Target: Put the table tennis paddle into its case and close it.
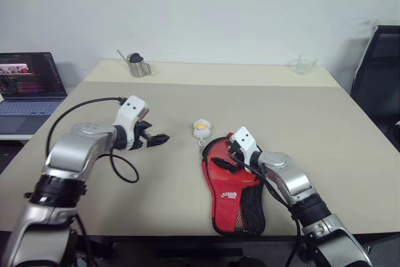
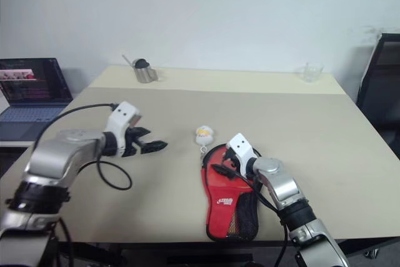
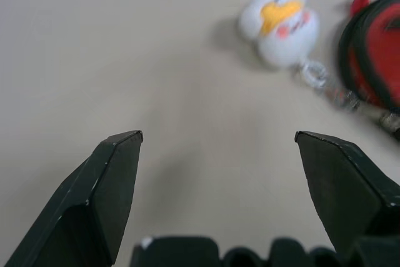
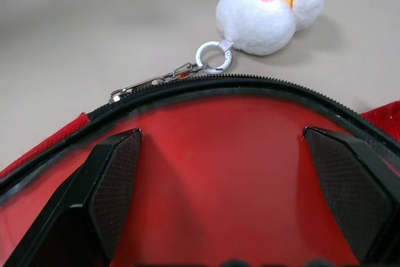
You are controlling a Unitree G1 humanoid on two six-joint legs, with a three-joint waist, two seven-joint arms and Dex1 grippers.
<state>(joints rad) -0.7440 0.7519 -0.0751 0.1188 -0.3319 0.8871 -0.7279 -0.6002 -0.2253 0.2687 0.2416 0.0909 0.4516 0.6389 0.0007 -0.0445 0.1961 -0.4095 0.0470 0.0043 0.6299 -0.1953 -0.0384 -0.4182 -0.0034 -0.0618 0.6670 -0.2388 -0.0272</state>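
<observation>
Right end effector at the case (image 1: 234, 195), both end effectors spread and empty.

Case lies on the counter (image 1: 312, 123) near the front edge, red side and mesh pocket up, long axis running from the near edge away toward the plush keychain (image 1: 201, 129), which is clipped to the zipper at the far, round end. Right end effector (image 1: 234, 154) sits directly over that round end, fingers wide apart with red surface between them; nothing clamped. Left end effector (image 1: 153, 140) hangs above bare counter, well to the left of the case, fingers apart, pointing toward the keychain. Right arm is plainly nearer. Judging by the wrist view, the zipper is open around the round end. Paddle (image 4: 219, 173) seems to be the red face inside the rim, but handle is hidden, so how fully it is seated is uncertain.
</observation>
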